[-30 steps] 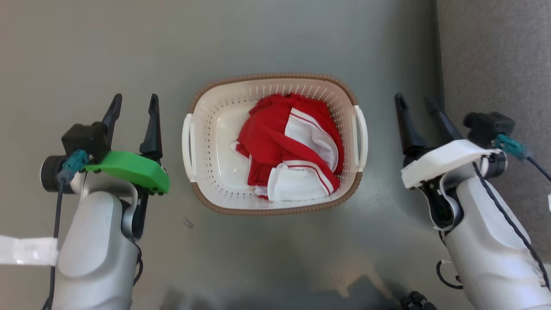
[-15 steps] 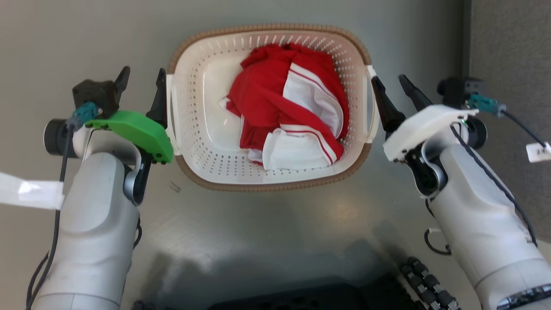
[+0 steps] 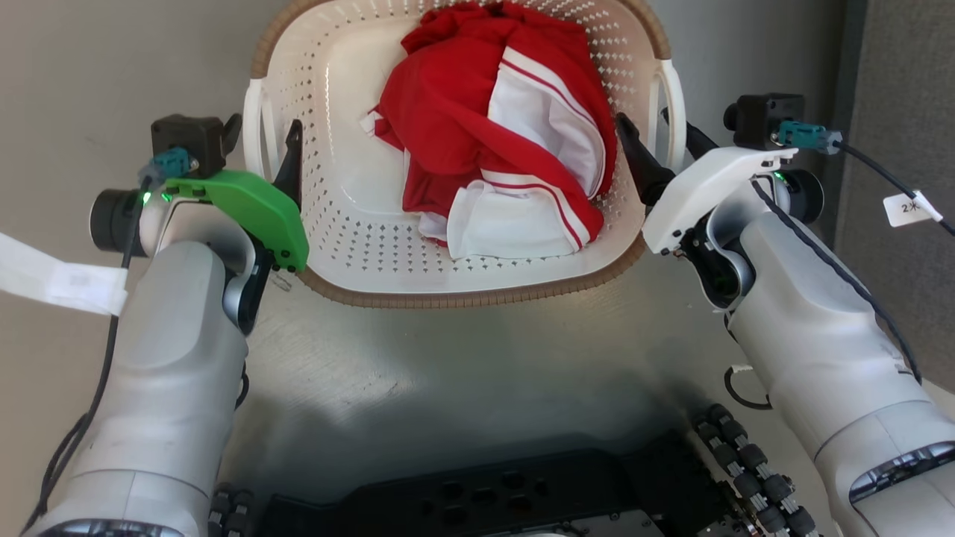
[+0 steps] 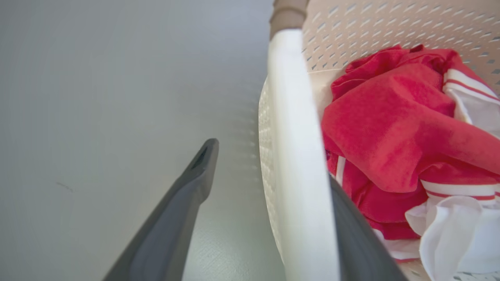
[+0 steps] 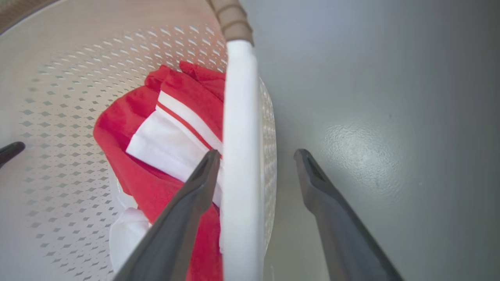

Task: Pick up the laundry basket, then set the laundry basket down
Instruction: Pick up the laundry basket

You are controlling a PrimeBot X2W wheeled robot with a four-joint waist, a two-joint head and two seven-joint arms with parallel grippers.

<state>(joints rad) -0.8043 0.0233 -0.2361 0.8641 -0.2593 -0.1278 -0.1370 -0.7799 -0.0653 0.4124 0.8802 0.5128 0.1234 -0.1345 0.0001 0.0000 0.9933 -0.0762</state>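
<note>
The pale grey left forearm (image 3: 157, 388) rises from the lower left of the head view. The pale grey right forearm (image 3: 828, 350) rises from the lower right and leans inward. The left wrist carries a green plastic cover (image 3: 246, 205) and the right a white plastic cover (image 3: 705, 186) (each has a black camera block beside it). The left jaws stand apart, their long dark left fingers (image 4: 175, 218) pointing forward. The right jaws are likewise parted, their long dark right fingers (image 5: 183, 218) angled forward and inward.
</note>
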